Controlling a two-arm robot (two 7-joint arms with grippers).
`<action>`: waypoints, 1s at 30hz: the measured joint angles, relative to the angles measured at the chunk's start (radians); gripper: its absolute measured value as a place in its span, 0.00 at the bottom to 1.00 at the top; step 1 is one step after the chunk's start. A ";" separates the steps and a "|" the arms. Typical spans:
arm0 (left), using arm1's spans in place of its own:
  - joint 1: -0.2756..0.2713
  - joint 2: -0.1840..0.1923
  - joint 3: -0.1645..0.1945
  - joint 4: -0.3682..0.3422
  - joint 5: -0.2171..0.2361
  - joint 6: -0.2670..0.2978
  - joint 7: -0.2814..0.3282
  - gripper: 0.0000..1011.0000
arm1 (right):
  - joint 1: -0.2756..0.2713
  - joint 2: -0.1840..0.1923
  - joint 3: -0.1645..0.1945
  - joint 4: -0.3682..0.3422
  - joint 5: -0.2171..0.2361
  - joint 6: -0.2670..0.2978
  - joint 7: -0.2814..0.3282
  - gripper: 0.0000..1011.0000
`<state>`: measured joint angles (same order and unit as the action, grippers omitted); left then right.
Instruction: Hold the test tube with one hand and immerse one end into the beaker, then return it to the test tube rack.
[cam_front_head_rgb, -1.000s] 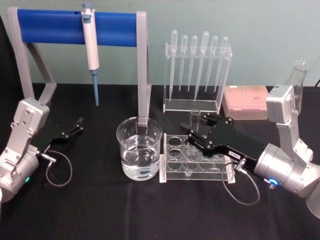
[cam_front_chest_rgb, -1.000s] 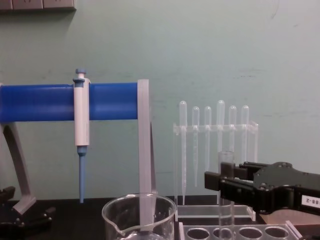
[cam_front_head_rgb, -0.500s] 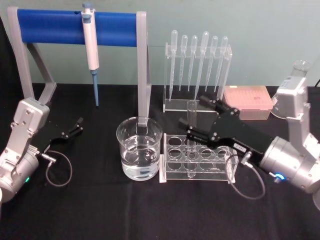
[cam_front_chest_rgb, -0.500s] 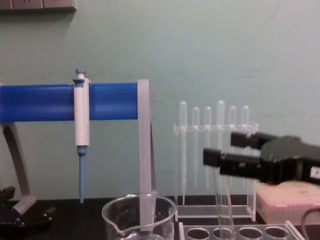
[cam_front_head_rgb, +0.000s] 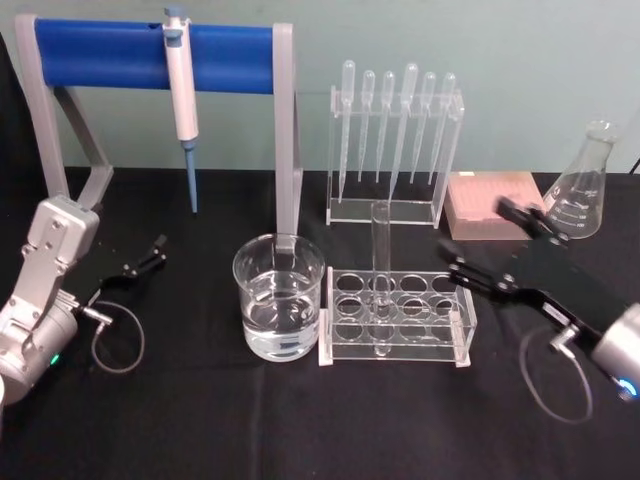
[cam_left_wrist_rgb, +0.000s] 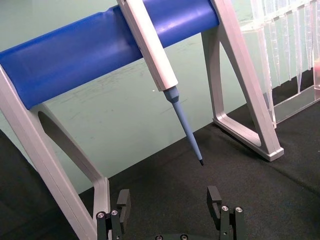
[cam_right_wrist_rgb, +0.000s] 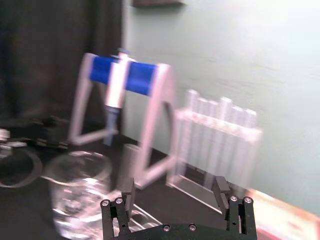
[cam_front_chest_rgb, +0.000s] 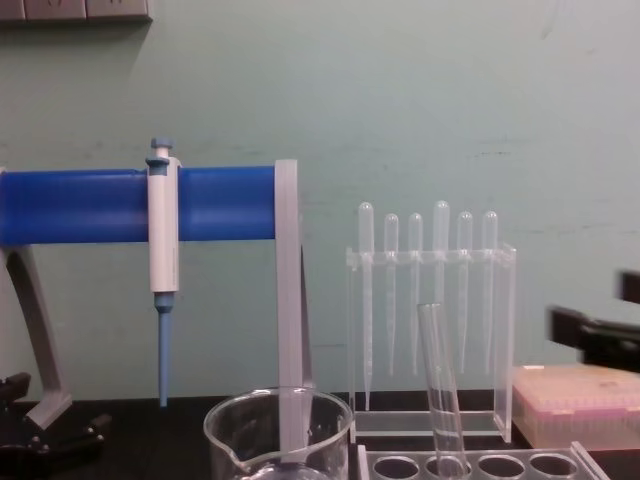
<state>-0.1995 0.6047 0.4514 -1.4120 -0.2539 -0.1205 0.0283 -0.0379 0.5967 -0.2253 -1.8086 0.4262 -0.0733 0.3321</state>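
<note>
The test tube (cam_front_head_rgb: 381, 262) stands in the clear rack (cam_front_head_rgb: 440, 335), leaning slightly, with nothing holding it; it also shows in the chest view (cam_front_chest_rgb: 440, 390). The beaker (cam_front_head_rgb: 279, 297), part full of clear liquid, sits just left of the rack, and its rim (cam_front_chest_rgb: 278, 425) shows at the bottom of the chest view. My right gripper (cam_front_head_rgb: 472, 227) is open, off to the right of the tube and apart from it, and its fingers are empty in the right wrist view (cam_right_wrist_rgb: 174, 190). My left gripper (cam_front_head_rgb: 155, 250) rests parked at the far left, open (cam_left_wrist_rgb: 168, 197).
A blue-barred stand (cam_front_head_rgb: 150, 45) holds a white-and-blue micropipette (cam_front_head_rgb: 180, 90) behind the beaker. A rack of plastic pipettes (cam_front_head_rgb: 395, 150) stands behind the tube rack. A pink tip box (cam_front_head_rgb: 495, 200) and a conical flask (cam_front_head_rgb: 585, 185) sit at the back right.
My right gripper let go of the test tube and drew back to the right. The tube stays in the rack, leaning. The left arm has not moved.
</note>
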 joint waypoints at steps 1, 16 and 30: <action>0.000 0.000 0.000 0.000 0.000 0.000 0.000 0.99 | -0.027 -0.005 0.018 -0.005 -0.023 -0.010 -0.038 0.99; 0.000 0.000 0.000 0.000 0.000 0.000 0.000 0.99 | -0.054 -0.115 0.035 0.021 -0.276 0.147 -0.335 0.99; 0.000 0.000 0.000 0.000 0.000 0.000 0.000 0.99 | 0.088 -0.199 -0.008 0.174 -0.366 0.203 -0.348 0.99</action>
<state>-0.1995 0.6047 0.4514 -1.4120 -0.2539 -0.1205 0.0283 0.0504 0.3974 -0.2332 -1.6343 0.0603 0.1298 -0.0155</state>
